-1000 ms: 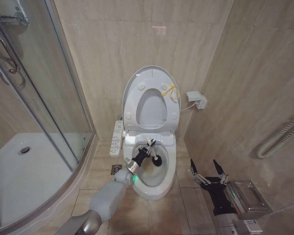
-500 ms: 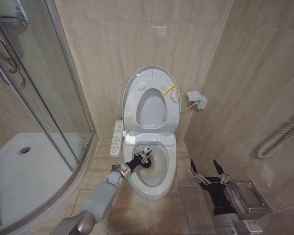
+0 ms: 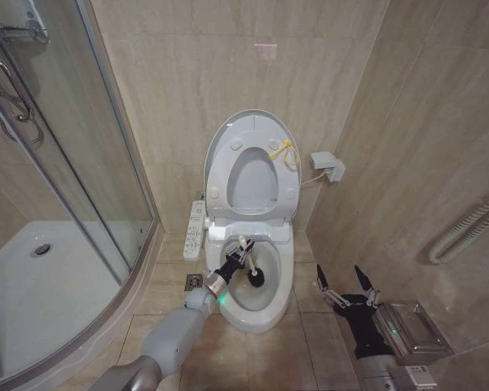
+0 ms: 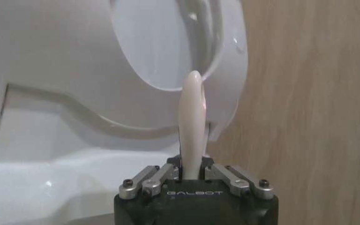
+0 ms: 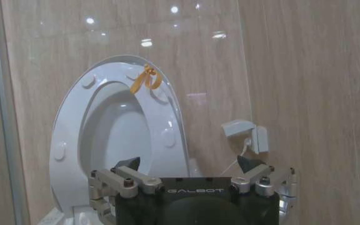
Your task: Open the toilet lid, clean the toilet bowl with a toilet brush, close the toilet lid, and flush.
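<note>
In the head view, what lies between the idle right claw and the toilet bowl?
Bare floor tiles lie between the right claw and the toilet bowl, as the head view shows.

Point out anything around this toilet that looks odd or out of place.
A yellow ribbon tie is knotted on the raised white ring-shaped seat, an unusual fitting. Otherwise all looks normal: the left pincer holds the thin white toilet brush in the white ceramic bowl; the right pincer is open beside the toilet.
</note>
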Robot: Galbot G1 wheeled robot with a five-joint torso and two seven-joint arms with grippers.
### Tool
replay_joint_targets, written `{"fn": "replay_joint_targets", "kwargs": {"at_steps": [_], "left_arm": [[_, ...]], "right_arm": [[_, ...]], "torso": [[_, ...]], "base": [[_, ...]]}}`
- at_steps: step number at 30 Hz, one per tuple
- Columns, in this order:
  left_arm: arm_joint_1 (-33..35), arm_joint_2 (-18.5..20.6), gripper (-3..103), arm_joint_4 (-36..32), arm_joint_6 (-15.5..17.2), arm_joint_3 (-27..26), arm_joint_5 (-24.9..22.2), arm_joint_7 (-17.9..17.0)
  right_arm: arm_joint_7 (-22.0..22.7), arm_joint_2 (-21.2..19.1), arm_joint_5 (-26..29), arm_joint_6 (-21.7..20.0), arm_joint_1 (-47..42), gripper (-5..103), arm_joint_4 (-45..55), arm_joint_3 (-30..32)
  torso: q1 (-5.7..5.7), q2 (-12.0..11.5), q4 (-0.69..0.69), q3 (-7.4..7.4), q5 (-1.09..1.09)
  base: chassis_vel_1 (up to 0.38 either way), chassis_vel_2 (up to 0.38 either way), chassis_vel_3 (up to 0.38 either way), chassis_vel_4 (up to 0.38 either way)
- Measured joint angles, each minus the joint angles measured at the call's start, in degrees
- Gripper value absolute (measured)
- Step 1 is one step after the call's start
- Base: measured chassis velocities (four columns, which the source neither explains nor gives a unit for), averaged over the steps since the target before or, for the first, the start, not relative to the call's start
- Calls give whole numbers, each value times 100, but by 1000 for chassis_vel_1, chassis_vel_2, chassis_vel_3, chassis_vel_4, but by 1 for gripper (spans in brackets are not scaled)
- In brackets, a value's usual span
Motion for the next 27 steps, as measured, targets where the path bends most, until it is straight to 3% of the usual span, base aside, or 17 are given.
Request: {"fn": "replay_joint_targets", "kwargs": {"at_steps": [1, 3, 6, 9, 14, 17, 19, 21, 22, 27], "left_arm": [[-66, -66, 18, 316, -261, -248, 890, 4], [-137, -170, 18, 701, -600, -573, 1905, 5], [-131, -169, 18, 740, -648, -658, 2263, -46], [-119, -160, 18, 679, -633, -631, 2198, -59], [-61, -73, 18, 76, -245, -159, 459, -49], [-47, -48, 18, -118, -145, -15, 101, -73], [-58, -60, 18, -81, -164, -41, 228, -89], [-123, -111, 18, 281, -392, -283, 1162, -55], [-122, -108, 18, 342, -438, -330, 1340, -51], [29, 23, 18, 12, -497, -382, 1479, -120]], "right_arm": [[-1, 1, 0, 0, 1, 100, 1, 0], [0, 0, 0, 0, 0, 100, 0, -1], [0, 0, 0, 0, 0, 100, 0, 0], [0, 0, 0, 0, 0, 100, 0, 0], [0, 0, 0, 0, 0, 100, 0, 0], [0, 0, 0, 0, 0, 100, 0, 0], [0, 0, 0, 0, 0, 100, 0, 0], [0, 0, 0, 0, 0, 100, 0, 0], [0, 0, 0, 0, 0, 100, 0, 0], [0, 0, 0, 0, 0, 100, 0, 0]], "torso": [[0, 0, 2, 0, 4], [0, 0, 2, 0, 1], [0, 0, 2, 1, 2], [0, -1, 3, 1, 1], [0, 0, 3, 1, 2], [0, 0, 1, 0, 2], [0, 0, 2, 0, 2], [0, 0, 3, 0, 3], [0, -1, 4, 1, 3], [1, 0, 5, 1, 2]], "base": [[0, 0, 0, 0], [0, 0, 0, 0], [0, 0, 0, 0], [0, 0, 0, 0], [0, 0, 0, 0], [0, 0, 0, 0], [0, 0, 0, 0], [0, 0, 0, 0], [0, 0, 0, 0], [0, 0, 0, 0]]}}
